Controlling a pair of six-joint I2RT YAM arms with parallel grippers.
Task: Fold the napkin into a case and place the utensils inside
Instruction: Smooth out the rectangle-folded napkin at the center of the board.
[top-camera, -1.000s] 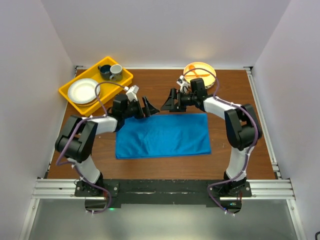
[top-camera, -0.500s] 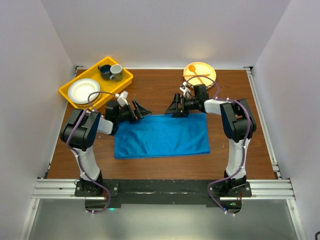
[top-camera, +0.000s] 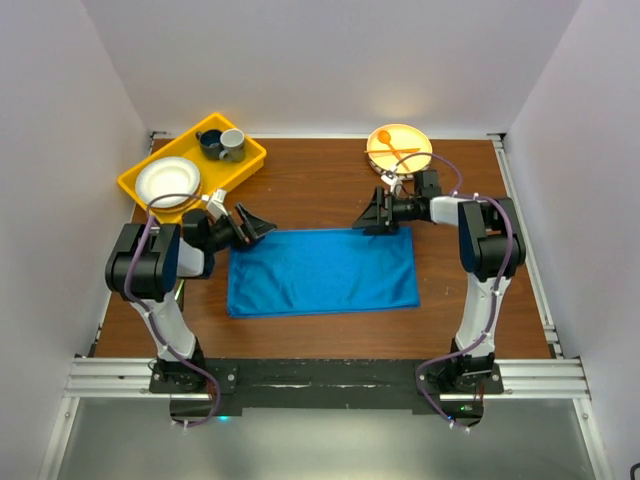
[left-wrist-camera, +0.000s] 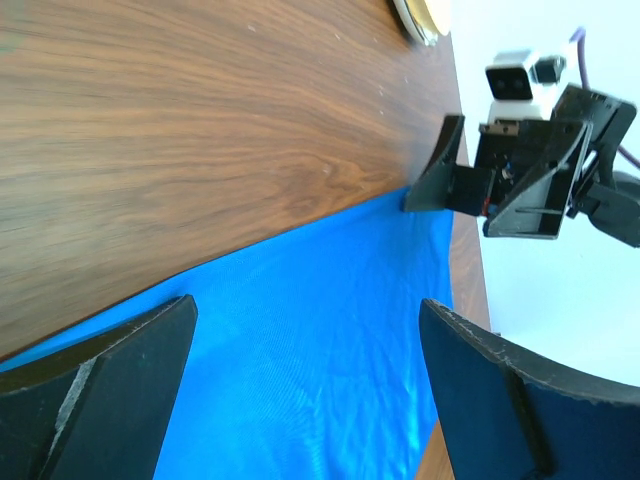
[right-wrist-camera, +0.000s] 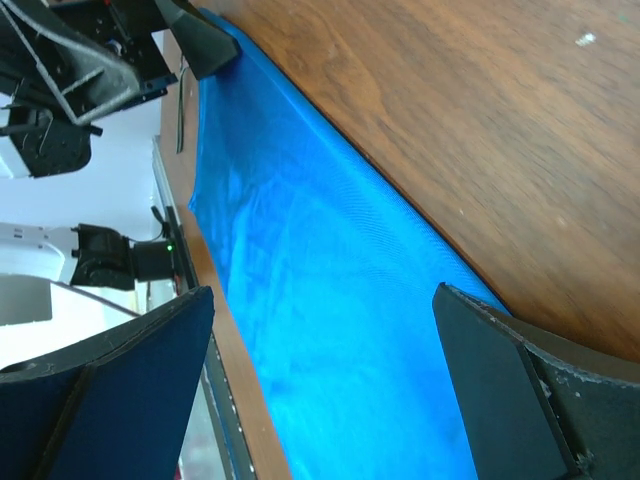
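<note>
Lying flat mid-table, the napkin (top-camera: 322, 270) is a wide blue rectangle, its long edges running left to right. I judge it to be folded once and not yet the narrow case. It has barely shifted over the last second.

What has changed is my arms. A second ago both grippers sat close together near the middle of the far edge. Now they have slid apart along it, so the left gripper (top-camera: 258, 228) is over the far left corner and the right gripper (top-camera: 371, 217) is at the far right corner. Both have their fingers spread wide and hold nothing. Each wrist view shows the blue edge running between open fingers, and the left wrist view shows a right finger tip touching the corner.

To me that means the next fold is being set up: pinch both far corners, then carry them toward the near edge. The risk is catching only the top layer.

I can't make out the metal utensils anywhere. Past the right gripper sits a yellow plate (top-camera: 417, 151) with an orange spoon and fork (top-camera: 395, 146). Far left is a yellow tray (top-camera: 252, 157) holding a white plate (top-camera: 167, 181) and two cups (top-camera: 222, 144).
</note>
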